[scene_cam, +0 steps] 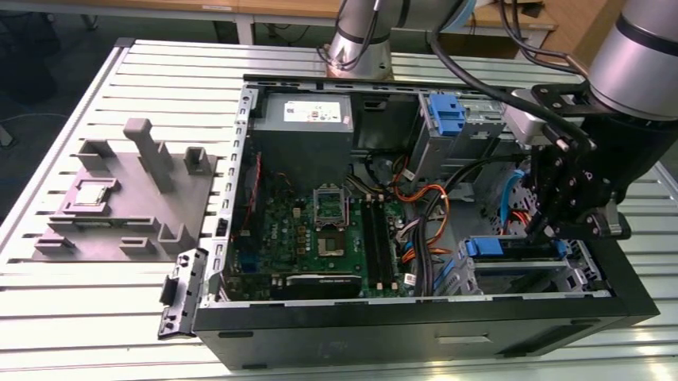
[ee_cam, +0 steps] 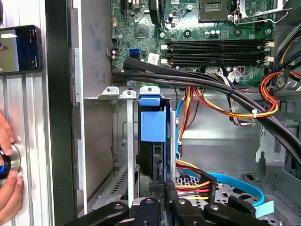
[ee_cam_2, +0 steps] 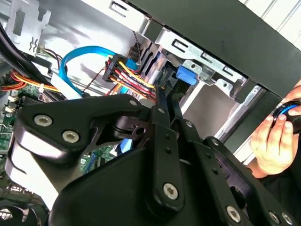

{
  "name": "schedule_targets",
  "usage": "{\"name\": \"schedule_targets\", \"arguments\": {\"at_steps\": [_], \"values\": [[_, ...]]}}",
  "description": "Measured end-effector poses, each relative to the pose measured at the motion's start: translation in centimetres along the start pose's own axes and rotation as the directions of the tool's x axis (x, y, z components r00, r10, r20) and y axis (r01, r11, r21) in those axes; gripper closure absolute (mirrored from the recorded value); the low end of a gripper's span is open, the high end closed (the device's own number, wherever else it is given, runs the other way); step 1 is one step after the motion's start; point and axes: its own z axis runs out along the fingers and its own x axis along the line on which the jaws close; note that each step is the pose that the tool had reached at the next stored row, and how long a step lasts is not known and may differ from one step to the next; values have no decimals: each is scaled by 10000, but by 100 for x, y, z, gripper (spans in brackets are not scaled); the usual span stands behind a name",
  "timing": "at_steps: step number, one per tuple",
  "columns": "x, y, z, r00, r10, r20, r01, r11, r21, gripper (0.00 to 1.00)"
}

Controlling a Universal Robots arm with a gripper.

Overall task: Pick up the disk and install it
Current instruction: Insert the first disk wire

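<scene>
- Tool (scene_cam: 572,210) sits inside the open computer case (scene_cam: 424,325), at about 3 o'clock of the motherboard (scene_cam: 317,230) in the exterior view.
- Disk (ee_cam: 153,141) stands on edge in the drive cage (ee_cam: 120,94), blue carrier frame showing, directly ahead of the tool fingers (ee_cam: 157,188).
- Fingers look closed together on the disk's near edge.
- A person's hand (ee_cam_2: 273,141) rests outside the case wall.
- Grey fixture (scene_cam: 127,198) lies on the tabletop (scene_cam: 63,302) at 9 o'clock of the case.

Gripper (scene_cam: 553,230) low, pointing down, arm (scene_cam: 636,63) above; jaws nearly together.
</scene>
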Motion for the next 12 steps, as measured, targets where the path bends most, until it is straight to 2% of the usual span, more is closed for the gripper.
{"name": "schedule_targets", "arguments": {"at_steps": [5, 12], "values": [[19, 0, 6, 10000, 7, 48, -7, 10000, -1, 83], [49, 2, 42, 9997, 19, 232, -19, 10000, -5, 83]]}}
